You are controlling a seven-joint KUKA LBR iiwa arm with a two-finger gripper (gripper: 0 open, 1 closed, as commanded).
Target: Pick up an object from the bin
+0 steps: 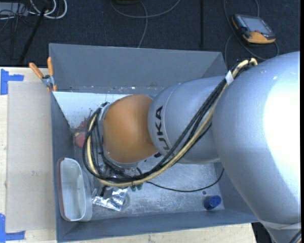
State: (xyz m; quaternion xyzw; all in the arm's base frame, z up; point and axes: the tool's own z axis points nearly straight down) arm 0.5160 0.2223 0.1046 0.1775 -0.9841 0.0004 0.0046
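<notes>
at the lower left of the bin (142, 67), under its orange cover (126, 128), the tool (114, 176) is hovering over a crumpled silver wrapper (111, 200), wide or narrow i cannot tell; it is probably needing a straight drop, as a clear plastic tray (71, 189) is crowding just beside, a blue cap (212, 202) lying well apart

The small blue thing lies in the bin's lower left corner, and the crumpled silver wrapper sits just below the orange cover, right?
Not quite. The camera view shows the small blue thing in the lower right corner of the bin, not the left. The crumpled silver wrapper does sit just below the orange cover.
</notes>
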